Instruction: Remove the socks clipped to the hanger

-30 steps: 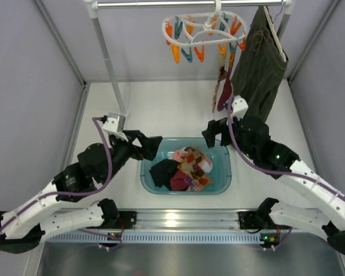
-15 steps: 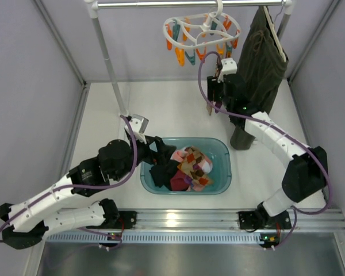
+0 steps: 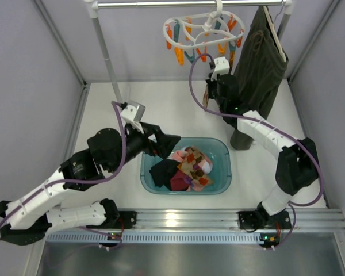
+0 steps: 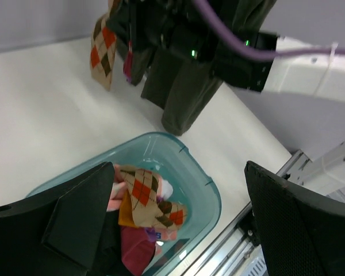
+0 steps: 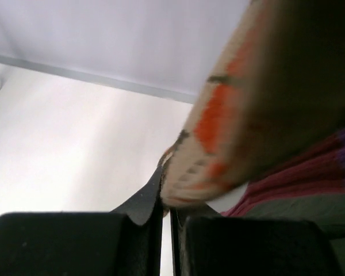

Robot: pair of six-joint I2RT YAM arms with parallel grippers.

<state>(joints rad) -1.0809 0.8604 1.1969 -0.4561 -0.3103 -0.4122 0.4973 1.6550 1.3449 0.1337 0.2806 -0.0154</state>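
Right jaws pressed together on the lower edge of the argyle sock [image 5: 230,115], which hangs below the white clip hanger [image 3: 202,26] on the rail [image 3: 149,3], beside the olive garment [image 3: 259,63]. My left jaws stand spread above the teal basin [image 3: 227,167], where other socks [image 3: 187,167] lie heaped.

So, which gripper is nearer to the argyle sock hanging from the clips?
Right. The right gripper is shut on the lower end of the hanging sock. The left gripper is open over the basin, well away from it.
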